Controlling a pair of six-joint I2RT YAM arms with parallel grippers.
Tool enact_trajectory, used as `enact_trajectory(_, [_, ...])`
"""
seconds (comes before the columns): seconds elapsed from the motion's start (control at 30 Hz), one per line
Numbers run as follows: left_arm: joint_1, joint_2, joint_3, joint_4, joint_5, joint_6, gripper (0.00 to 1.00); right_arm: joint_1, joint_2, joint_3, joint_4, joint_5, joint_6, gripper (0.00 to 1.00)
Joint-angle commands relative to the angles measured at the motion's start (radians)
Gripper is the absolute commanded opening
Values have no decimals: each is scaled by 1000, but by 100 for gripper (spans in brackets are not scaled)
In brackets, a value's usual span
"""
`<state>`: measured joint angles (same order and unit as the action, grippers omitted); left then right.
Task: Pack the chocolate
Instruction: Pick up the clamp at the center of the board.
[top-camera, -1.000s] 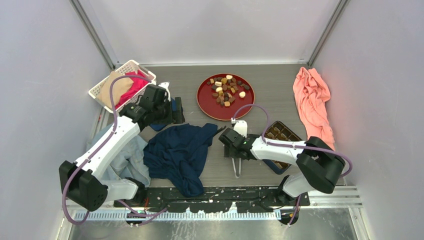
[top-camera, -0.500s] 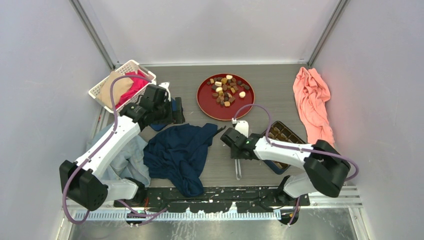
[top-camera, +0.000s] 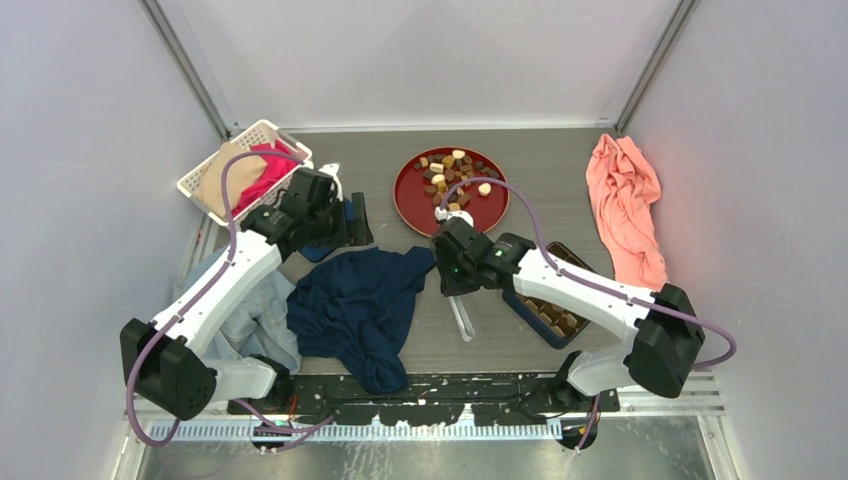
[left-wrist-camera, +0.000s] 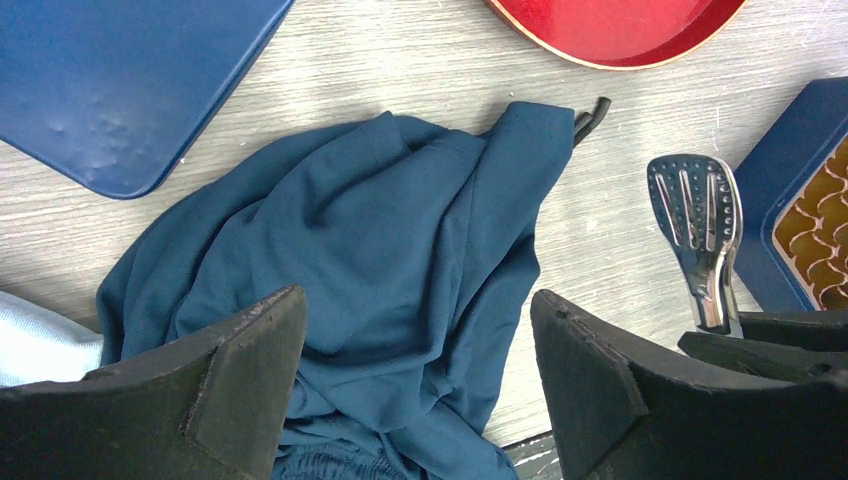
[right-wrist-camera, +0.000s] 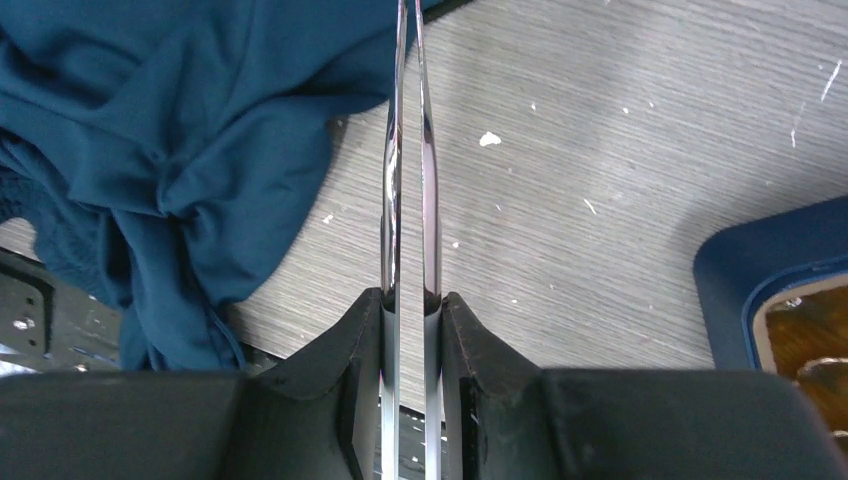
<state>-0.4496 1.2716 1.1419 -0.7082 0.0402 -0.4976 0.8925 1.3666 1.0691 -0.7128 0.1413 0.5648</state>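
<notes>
Right wrist: tool (right-wrist-camera: 411, 303) pinches shiny metal tongs (right-wrist-camera: 431, 200).

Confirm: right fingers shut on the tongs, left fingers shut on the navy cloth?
No. The left fingers stand open and grip nothing; the navy cloth lies loose beyond them, per the left wrist view. The right fingers are shut on the tongs.

chocolate (top-camera: 452, 178) lies on the tray (top-camera: 410, 205) at rear centre of the table (top-camera: 560, 170), the compartment box (left-wrist-camera: 780, 190) right-front of it, a crumpled garment (top-camera: 355, 305) left of the box, a basket (top-camera: 240, 137) rear left.
</notes>
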Motion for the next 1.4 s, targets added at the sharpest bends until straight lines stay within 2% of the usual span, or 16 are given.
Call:
enact_trajectory(0.0, [3,-18,12,33,3,-10,83,-4,12,-11,-21,71,-16,14])
enact_trajectory(0.1, [3,-27,-4,36,-1,-9,83,-5,21,-105,58,192,0,14])
enact_trajectory(0.27, [3,-28,-3,30,6,-10,83,-3,41,-233,208,275,15,19])
enact_trajectory(0.43, [3,-35,-11,36,2,-11,83,2,55,-326,375,265,9,34])
enact_trajectory(0.53, [3,-32,-3,29,2,-12,83,6,66,-351,426,261,15,40])
enact_trajectory(0.73, [3,-37,1,24,-7,-11,83,8,26,-391,429,253,52,74])
enact_trajectory(0.83, [3,-35,5,22,6,-14,83,9,-13,-397,395,247,83,83])
enact_trajectory(1.03, [3,-30,7,31,12,-21,83,11,-46,-411,343,231,146,84])
enact_trajectory(1.37, [3,-25,5,34,23,-34,82,63,39,-425,371,275,176,74])
